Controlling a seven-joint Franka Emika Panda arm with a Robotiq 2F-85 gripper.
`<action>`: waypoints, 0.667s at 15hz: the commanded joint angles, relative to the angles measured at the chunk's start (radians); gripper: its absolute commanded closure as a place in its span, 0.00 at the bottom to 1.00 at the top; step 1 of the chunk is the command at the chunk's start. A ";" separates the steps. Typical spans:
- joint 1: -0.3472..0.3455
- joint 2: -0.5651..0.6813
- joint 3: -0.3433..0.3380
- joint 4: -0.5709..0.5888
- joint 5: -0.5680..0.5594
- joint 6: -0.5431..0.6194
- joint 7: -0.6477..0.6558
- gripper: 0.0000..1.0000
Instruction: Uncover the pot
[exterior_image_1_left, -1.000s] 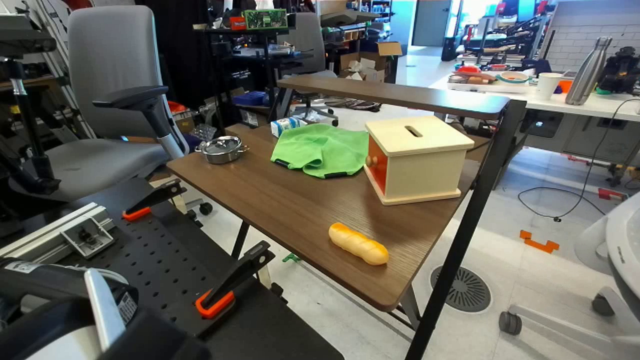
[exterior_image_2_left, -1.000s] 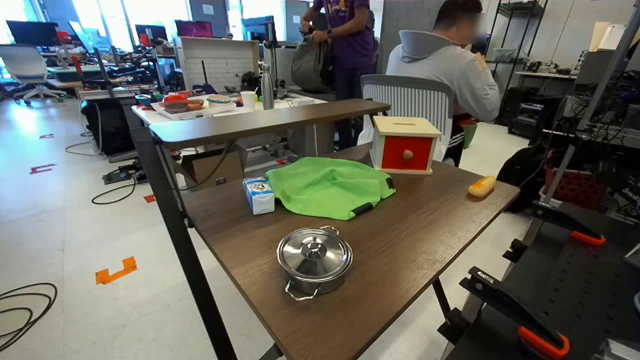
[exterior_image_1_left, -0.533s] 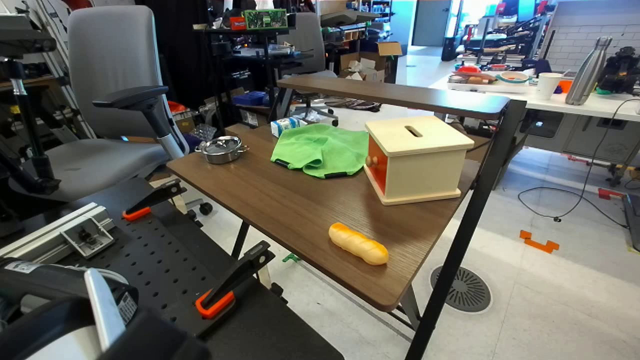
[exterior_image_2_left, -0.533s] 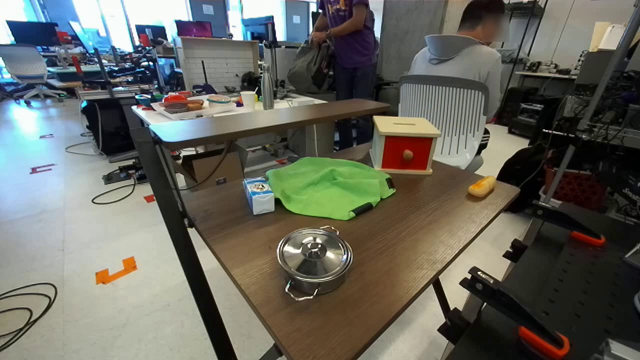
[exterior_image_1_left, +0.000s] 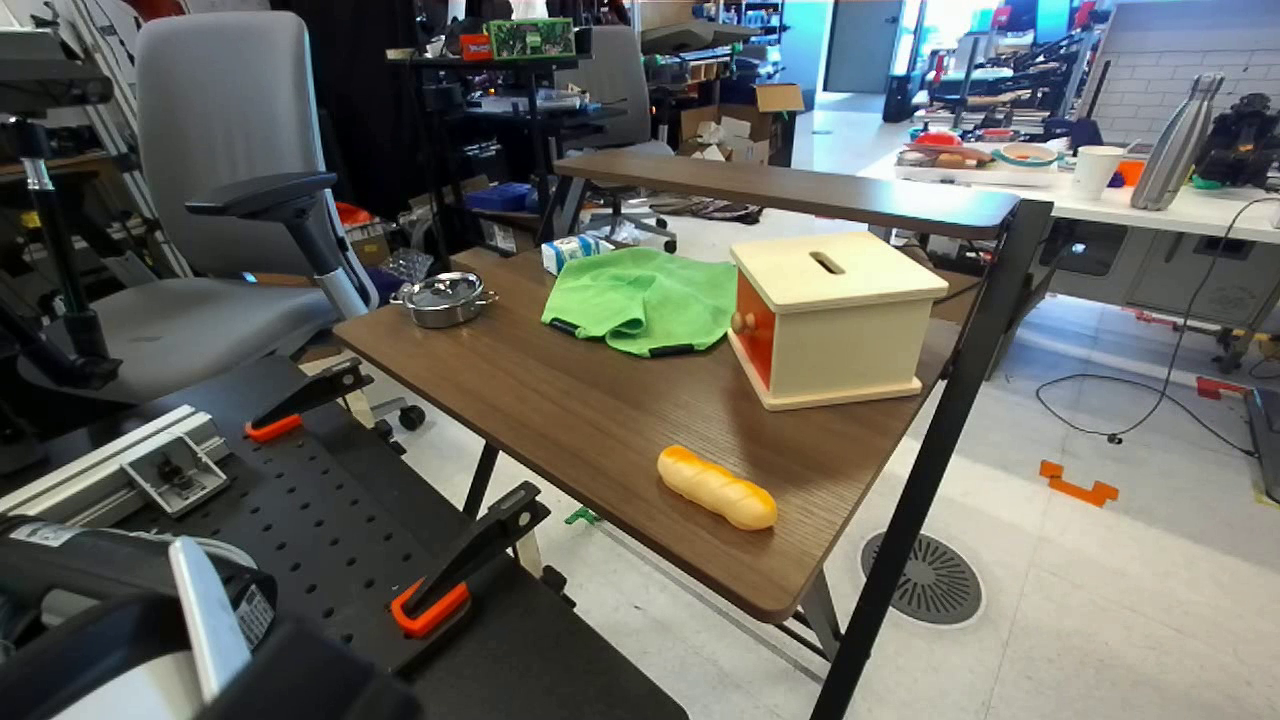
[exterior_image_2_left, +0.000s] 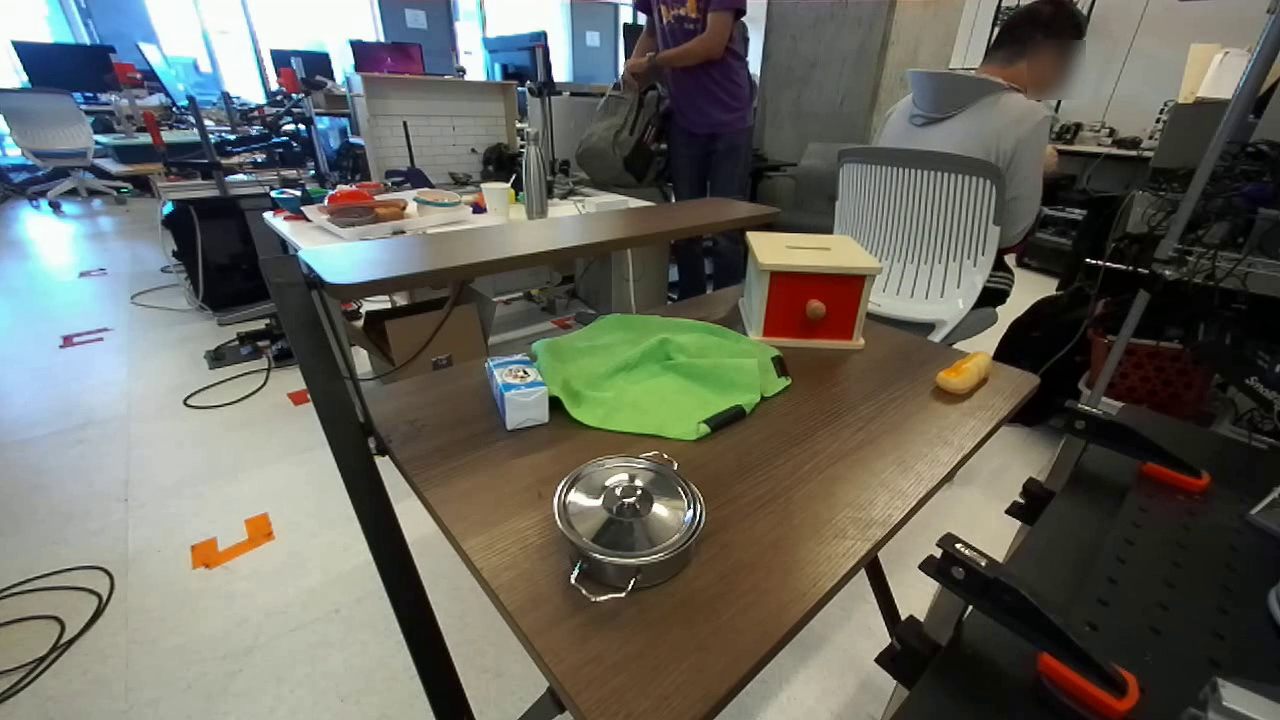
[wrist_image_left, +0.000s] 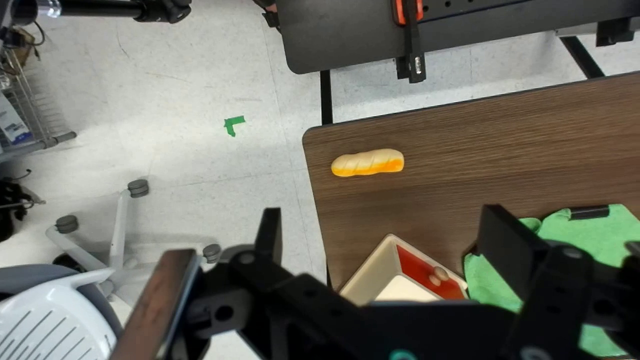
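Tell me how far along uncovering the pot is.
Done: nothing yet, since the lid sits on the pot in both exterior views. In hand: nothing; the wrist view shows the gripper open and holding nothing, and neither exterior view shows it at the pot. Left: probably the whole job, reaching the pot, gripping the lid, lifting it clear and setting it aside.
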 joint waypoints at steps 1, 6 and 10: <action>0.080 -0.020 -0.018 -0.025 0.106 0.042 -0.135 0.00; 0.210 -0.031 0.002 -0.037 0.280 0.068 -0.291 0.00; 0.317 -0.027 0.017 -0.036 0.410 0.077 -0.417 0.00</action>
